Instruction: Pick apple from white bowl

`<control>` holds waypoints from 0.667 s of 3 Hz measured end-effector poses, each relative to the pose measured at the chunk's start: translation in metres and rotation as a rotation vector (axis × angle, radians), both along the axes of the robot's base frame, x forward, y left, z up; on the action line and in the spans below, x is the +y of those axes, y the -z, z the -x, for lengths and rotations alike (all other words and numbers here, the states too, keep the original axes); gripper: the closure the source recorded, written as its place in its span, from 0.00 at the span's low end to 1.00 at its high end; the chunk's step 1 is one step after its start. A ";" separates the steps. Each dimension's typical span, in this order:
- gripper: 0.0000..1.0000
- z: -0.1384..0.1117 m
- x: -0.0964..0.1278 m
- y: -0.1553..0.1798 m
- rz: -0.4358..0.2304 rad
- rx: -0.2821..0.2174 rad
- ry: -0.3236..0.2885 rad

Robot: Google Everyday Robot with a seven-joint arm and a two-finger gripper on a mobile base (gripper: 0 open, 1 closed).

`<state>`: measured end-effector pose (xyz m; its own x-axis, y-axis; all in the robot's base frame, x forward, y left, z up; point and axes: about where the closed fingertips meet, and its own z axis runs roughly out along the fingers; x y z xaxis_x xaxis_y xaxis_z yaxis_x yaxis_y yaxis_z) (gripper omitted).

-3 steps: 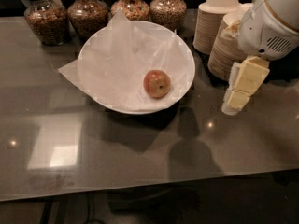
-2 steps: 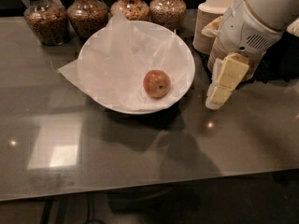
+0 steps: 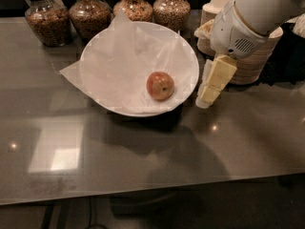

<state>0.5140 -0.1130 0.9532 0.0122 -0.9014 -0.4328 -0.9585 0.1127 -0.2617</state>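
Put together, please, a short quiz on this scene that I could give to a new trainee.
1. True or false: the apple lies inside the white bowl.
2. Where is the gripper? A: directly over the apple. B: outside the bowl's rim, on the side of the stacked paper bowls. C: among the jars.
3. How many jars stand in the row behind the white bowl?
Key: 1 true; 2 B; 3 four.
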 end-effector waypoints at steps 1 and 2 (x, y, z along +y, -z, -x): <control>0.00 -0.019 0.018 0.009 -0.041 -0.004 -0.025; 0.04 -0.029 0.032 0.015 -0.072 -0.005 -0.033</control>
